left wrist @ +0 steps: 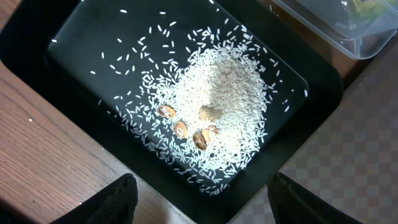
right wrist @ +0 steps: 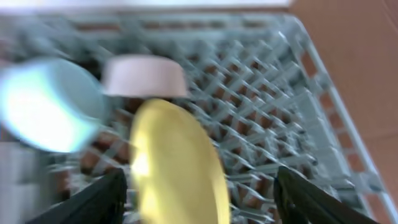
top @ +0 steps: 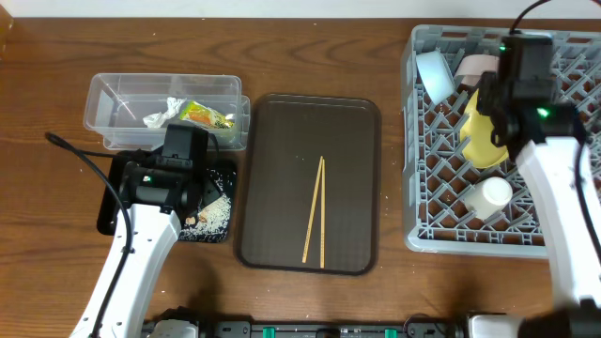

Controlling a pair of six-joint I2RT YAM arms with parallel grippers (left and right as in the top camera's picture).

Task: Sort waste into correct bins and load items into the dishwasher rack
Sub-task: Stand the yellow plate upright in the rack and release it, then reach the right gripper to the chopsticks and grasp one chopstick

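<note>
Overhead, the left arm reaches forward from the near edge of the desk (top: 56, 66) and ends over the black tray (top: 108, 214). In the left wrist view the left hand (left wrist: 200, 186) points down at the tray's near edge. Its fingers (left wrist: 115, 202) are spread wide with nothing between them. A heap of rice-like scraps (left wrist: 217, 106) lies in the middle of the tray. Loose grains are scattered around it, and a few brown nut-like bits (left wrist: 186, 129) sit on its near side. Just behind the tray is the clear tub (top: 122, 99), holding the crumpled white tissue (top: 161, 116) and the snack wrapper (top: 208, 115), whose print is too small to read.

The right arm rises from the near right corner and bends over the dishwasher rack (top: 413, 141). The right wrist view is blurred, but the right hand (right wrist: 202, 174) has its fingers (right wrist: 102, 199) spread apart. The yellow plate (right wrist: 177, 162) stands on edge below them; whether a finger touches it cannot be told. Toward the rack's far left corner the light blue bowl (top: 437, 73) lies on its side, just beside the pinkish-white bowl (top: 474, 66). The small white cup (top: 490, 195) sits nearer the front, apart from the plate.

Between the two arms, the chopsticks (top: 315, 211) lie on the brown serving tray (top: 272, 141), their far tips together.
</note>
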